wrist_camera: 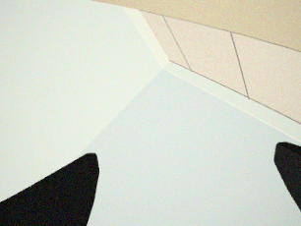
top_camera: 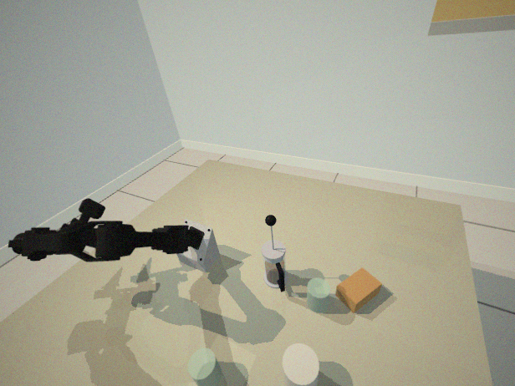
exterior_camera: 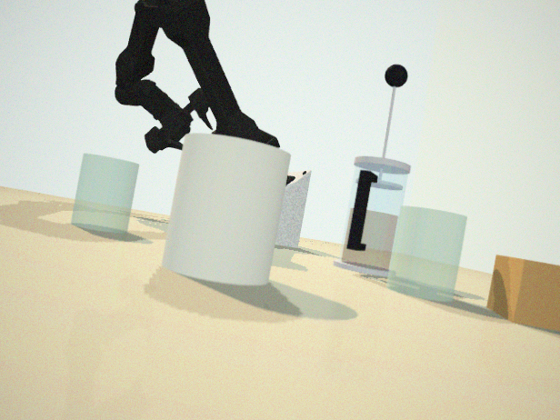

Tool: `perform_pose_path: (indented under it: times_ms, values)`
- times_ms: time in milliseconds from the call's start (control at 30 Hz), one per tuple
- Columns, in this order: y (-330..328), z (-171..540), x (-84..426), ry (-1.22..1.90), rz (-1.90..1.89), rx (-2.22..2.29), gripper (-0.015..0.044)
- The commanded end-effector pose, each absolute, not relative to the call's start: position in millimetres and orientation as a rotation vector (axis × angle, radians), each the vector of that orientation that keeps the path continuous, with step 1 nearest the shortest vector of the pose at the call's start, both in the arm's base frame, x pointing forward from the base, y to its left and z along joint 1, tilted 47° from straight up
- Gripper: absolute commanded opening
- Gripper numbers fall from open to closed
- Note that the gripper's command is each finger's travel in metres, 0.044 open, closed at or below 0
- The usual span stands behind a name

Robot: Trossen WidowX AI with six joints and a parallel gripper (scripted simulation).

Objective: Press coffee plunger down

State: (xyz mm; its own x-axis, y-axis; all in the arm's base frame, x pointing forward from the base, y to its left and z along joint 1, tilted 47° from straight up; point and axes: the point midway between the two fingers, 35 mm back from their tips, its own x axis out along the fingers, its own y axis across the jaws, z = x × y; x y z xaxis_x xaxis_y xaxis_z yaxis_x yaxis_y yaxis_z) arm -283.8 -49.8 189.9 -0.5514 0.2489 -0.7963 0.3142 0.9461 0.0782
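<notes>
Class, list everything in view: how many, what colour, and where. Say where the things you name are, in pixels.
Coffee press (top_camera: 274, 267) (exterior_camera: 382, 236): one, clear with pale lid, black handle and knob, mid-table
Cylinders (top_camera: 318, 294) (top_camera: 202, 365) (exterior_camera: 432, 255) (exterior_camera: 105, 193): two, translucent green, one between press and block, one left of the white cylinder
White cylinder (top_camera: 300, 363) (exterior_camera: 227, 209): one, white, near the exterior camera
Block (top_camera: 359, 288) (exterior_camera: 534, 291): one, orange, table's right
Wedge-like piece (top_camera: 212, 252) (exterior_camera: 295, 214): one, pale grey, left of press
Table (top_camera: 376, 234) (exterior_camera: 273, 373) (wrist_camera: 256, 20): one, tan, beneath these
Walls (top_camera: 293, 83) (top_camera: 75, 92) (wrist_camera: 49, 74) (wrist_camera: 172, 133): two, pale blue-grey, behind
Floor (top_camera: 493, 217) (wrist_camera: 207, 49): one, pinkish tiles, beyond table
Panel (top_camera: 476, 10): one, orange-yellow, top view's upper right
Arm (top_camera: 113, 240) (exterior_camera: 205, 64): one, black, left
Gripper (exterior_camera: 197, 137) (wrist_camera: 187, 157): one, black, open, on the arm
</notes>
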Motion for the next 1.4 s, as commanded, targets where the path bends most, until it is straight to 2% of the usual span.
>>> perform_pose_path:
  times_ms: [0,33,400,633,967,1367]
  values:
    - [-51,190,-284,2.181,-0.093,0.393,0.0426]
    - [-52,190,-283,2.183,-0.096,0.39,0.044]
    - [-119,217,-275,2.304,-0.294,0.238,0.044]
    - [-176,222,-245,2.31,-0.429,0.087,0.044]
    - [-253,230,-171,2.223,-0.639,-0.18,0.044]
    - [-311,239,-27,1.974,-0.741,-0.529,0.044]
